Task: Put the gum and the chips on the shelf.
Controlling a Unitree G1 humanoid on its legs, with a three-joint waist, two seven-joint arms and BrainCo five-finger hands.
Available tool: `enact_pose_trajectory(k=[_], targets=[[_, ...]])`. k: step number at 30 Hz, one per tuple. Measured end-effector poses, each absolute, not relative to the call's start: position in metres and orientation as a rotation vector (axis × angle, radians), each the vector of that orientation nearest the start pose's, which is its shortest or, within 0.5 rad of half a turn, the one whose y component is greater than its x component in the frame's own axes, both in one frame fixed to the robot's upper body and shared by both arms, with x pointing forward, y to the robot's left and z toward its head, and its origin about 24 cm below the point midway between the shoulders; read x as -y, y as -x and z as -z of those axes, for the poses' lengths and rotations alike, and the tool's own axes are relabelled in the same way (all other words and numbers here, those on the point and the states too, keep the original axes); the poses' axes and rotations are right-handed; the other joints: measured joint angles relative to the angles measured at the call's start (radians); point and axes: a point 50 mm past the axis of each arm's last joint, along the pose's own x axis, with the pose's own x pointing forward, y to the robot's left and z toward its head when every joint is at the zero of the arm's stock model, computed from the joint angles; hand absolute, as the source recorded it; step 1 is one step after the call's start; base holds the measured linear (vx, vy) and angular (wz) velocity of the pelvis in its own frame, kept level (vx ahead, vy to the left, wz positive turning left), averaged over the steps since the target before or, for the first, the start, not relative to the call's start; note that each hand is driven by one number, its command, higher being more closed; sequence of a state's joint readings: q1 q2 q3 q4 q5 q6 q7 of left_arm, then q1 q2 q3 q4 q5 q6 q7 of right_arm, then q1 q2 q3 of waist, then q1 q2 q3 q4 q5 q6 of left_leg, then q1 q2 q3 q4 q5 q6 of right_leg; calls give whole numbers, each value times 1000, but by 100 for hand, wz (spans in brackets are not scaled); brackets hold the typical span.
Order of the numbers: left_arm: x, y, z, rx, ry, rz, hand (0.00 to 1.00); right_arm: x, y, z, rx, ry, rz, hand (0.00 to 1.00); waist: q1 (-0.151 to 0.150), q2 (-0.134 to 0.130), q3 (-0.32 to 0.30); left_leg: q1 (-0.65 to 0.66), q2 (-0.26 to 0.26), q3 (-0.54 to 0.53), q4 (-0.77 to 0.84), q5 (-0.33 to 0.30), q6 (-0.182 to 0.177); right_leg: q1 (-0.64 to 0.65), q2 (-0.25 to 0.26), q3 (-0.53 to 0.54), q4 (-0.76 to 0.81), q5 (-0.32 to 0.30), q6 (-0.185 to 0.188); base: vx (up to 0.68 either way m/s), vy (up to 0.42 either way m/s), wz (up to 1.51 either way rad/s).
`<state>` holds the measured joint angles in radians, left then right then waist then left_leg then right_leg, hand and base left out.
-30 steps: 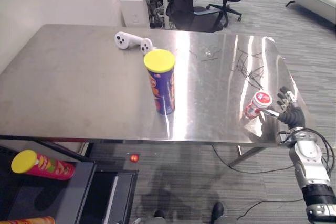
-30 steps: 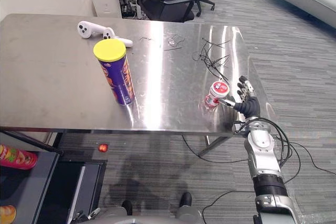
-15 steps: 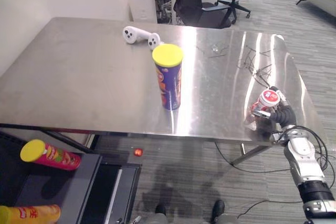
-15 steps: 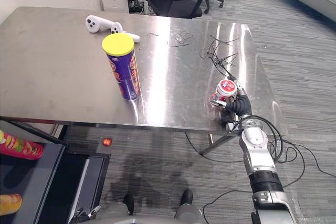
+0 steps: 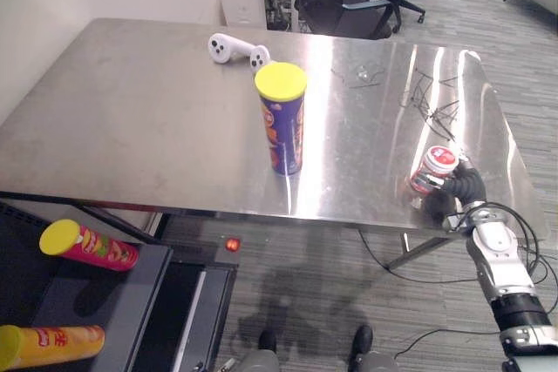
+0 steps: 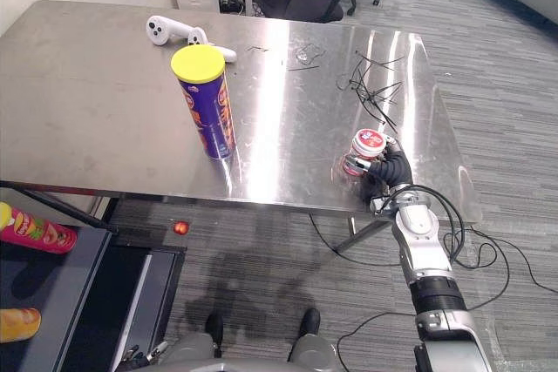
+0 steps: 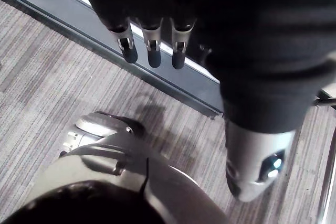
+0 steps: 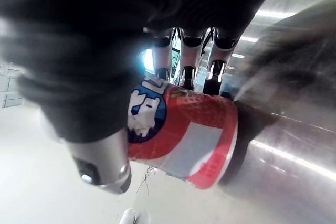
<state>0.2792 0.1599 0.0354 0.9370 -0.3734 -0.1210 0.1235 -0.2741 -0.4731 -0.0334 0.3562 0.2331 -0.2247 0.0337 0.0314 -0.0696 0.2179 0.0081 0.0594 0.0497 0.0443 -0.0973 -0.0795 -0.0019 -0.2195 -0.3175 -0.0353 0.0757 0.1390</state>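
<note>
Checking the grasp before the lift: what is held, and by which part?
The right hand clasps the gum tub round its side wall; the left hand holds nothing.

open tabletop (image 5: 131, 128) left of upright chips can (image 5: 283, 124), white controller (image 5: 234, 47) behind it; tangled wires (image 5: 433, 106) near right edge

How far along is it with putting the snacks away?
Neither item is shelved yet. The right hand has its fingers closed round the gum jar, which sits on the table. The blue chips can stands untouched mid-table. Both have yet to reach the shelf at lower left.
</note>
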Motion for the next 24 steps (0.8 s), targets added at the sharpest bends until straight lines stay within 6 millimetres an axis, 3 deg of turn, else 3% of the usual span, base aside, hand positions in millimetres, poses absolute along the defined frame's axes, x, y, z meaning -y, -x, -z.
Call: enact_pose_trajectory(k=[10,18,24], targets=[[-231,-44,155,-1051,123,-506,0,252,-299,-88,174,259,51,100,0,0,0,14,1,3,-8,3,0,8,2,3,0,0,0,0,-1,-1],[-232,-43,154,-1051,120,-520,0,245,-274,-101,271,229,19,100,-3,-7,-11,33,3,-6,-8,3,0,32,4,0,1,-1,-1,-6,0,3],[-233,-38,155,-1066,122,-534,0,244,-259,-100,274,197,-69,100,-5,-11,-58,32,8,7,-9,4,-2,27,9,18,1,-3,-2,-31,-8,-7]])
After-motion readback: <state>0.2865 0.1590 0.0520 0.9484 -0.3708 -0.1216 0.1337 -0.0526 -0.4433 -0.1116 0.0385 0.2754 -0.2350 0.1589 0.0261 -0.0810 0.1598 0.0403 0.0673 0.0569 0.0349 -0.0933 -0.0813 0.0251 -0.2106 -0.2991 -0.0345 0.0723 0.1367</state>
